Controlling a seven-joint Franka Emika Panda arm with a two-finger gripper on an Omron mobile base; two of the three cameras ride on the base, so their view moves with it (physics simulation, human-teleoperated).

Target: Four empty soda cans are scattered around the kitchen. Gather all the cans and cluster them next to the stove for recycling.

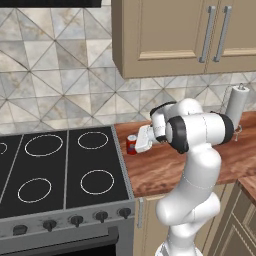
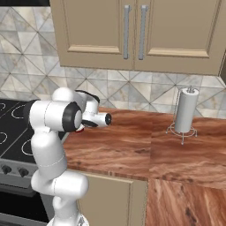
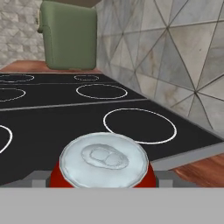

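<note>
A red soda can (image 1: 131, 145) with a silver top stands upright low over the wooden counter (image 1: 165, 167), right beside the stove's right edge. My gripper (image 1: 133, 144) reaches leftward to it, and its fingers sit against the can's two sides, shut on it. In the hand view the soda can (image 3: 103, 164) is at the bottom centre between the fingertips (image 3: 37, 178), with the stove (image 3: 52, 113) and its white rings beyond. The stove (image 1: 65, 165) is a black glass cooktop over a grey front with knobs. A sliver of the red can (image 2: 80, 129) shows behind my arm.
A white paper-towel roll (image 1: 236, 107) (image 2: 185, 110) stands on a wire holder at the back of the counter, to the right. A green boxy object (image 3: 68, 37) sits beyond the stove's far side. Tiled wall and upper cabinets (image 2: 132, 31) close the back.
</note>
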